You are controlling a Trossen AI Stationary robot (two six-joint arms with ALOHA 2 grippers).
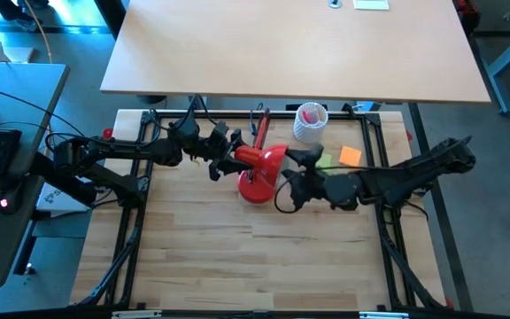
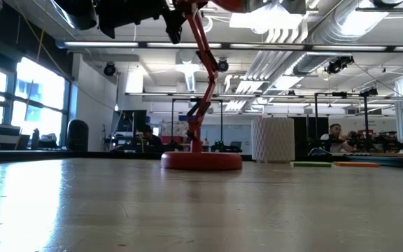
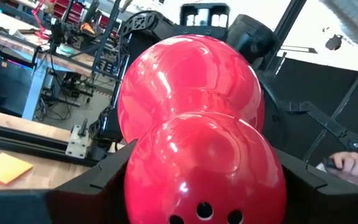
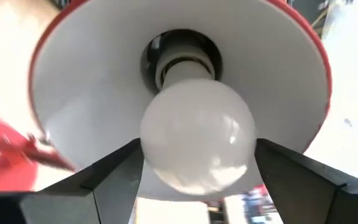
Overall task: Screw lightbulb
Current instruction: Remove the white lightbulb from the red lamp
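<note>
No readable text, label, brand, number or sign anywhere: none on the red lamp (image 1: 262,168), the lightbulb (image 4: 197,134), the white perforated cup (image 1: 309,122), the sticky notes (image 1: 350,156) or the worktop (image 1: 255,257).

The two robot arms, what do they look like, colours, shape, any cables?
Both arms, left arm and right arm, are black and slender with jointed segments. Each ends in two flat, angular dark fingers, as on the right gripper. A thin black cable loops beside the right wrist.
</note>
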